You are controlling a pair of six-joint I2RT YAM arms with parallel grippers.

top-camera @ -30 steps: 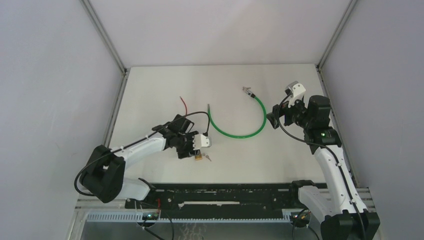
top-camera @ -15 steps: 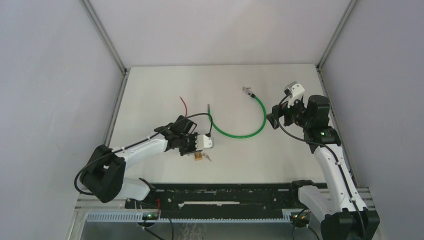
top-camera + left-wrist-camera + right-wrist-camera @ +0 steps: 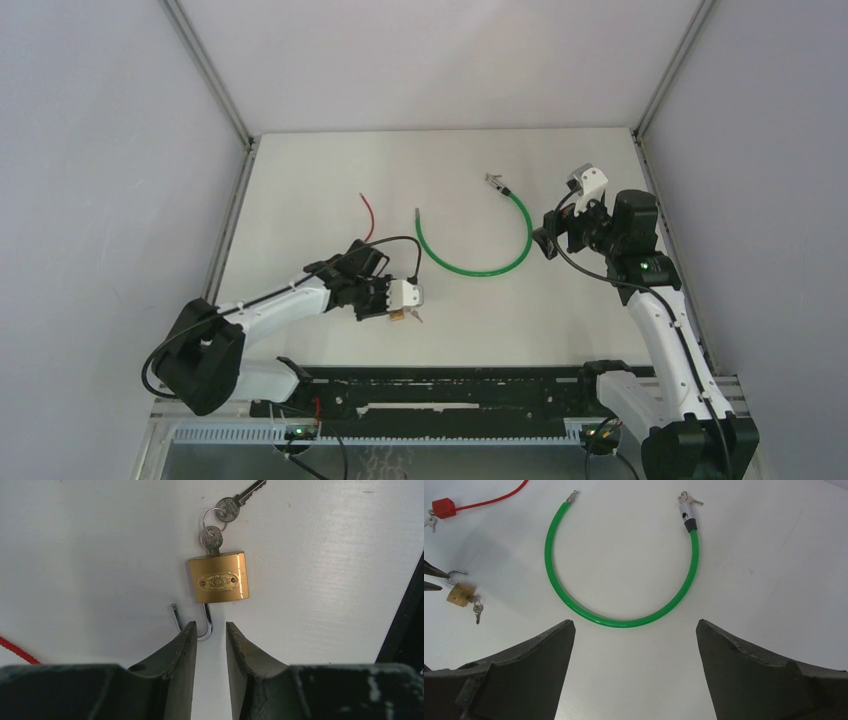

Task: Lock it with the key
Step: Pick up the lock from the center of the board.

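A brass padlock (image 3: pixel 218 583) lies flat on the white table with its shackle (image 3: pixel 206 620) swung open. One key (image 3: pixel 212 537) sits in its keyhole, with a second key (image 3: pixel 239 502) on the same ring. My left gripper (image 3: pixel 210 625) is low over the table, its jaws a narrow gap apart. The shackle's bend lies at the left fingertip, with nothing gripped. In the top view the padlock (image 3: pixel 399 316) lies just beside the left gripper (image 3: pixel 388 310). My right gripper (image 3: pixel 563 217) hovers wide open and empty at the right.
A green cable lock (image 3: pixel 478 268) with its own keys (image 3: pixel 685 499) lies curved at mid-table, also in the right wrist view (image 3: pixel 624 621). A thin red cable (image 3: pixel 368 210) with a red lock body (image 3: pixel 444 507) lies at the left. A black rail (image 3: pixel 440 390) runs along the near edge.
My left arm has shifted slightly toward the near edge and settled with its fingertips at the padlock's shackle. The padlock and the right arm have hardly moved.
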